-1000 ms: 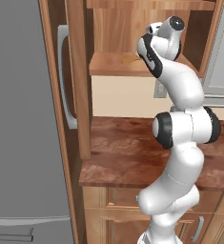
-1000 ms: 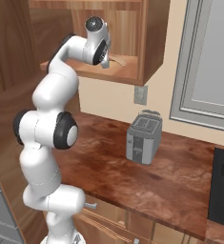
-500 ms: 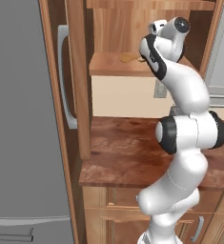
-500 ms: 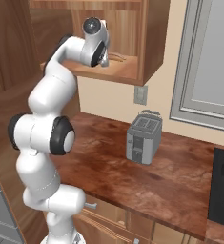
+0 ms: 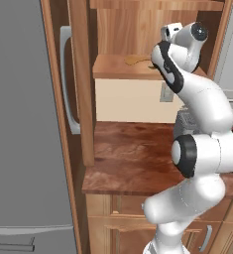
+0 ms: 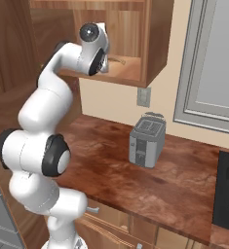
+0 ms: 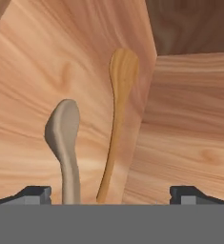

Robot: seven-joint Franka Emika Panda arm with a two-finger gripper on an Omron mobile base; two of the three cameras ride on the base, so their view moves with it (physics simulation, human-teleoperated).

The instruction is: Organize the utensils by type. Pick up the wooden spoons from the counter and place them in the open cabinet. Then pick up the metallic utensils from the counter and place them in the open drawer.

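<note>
Both wooden spoons lie flat on the shelf of the open cabinet (image 5: 113,67). In the hand view the pale beige spoon (image 7: 66,143) is on the left and the orange-brown spoon (image 7: 118,119) lies beside it. One spoon (image 5: 135,60) shows as a brown sliver in the left base view, and again as a spoon (image 6: 117,60) in the right base view. My gripper (image 7: 112,194) is open just in front of their handle ends and holds nothing. The counter (image 5: 128,163) stretches below. The metallic utensils and the open drawer are out of view.
The cabinet door (image 5: 81,74) with its grey handle stands open left of the arm. A grey fridge (image 5: 19,124) fills the far left. A toaster (image 6: 146,141) sits on the counter (image 6: 174,185), with a dark cooktop (image 6: 228,189) at the right edge.
The hand has drawn back a little from the cabinet shelf, and the elbow has sunk lower. The spoons stay on the shelf and the jaws stay wide.
</note>
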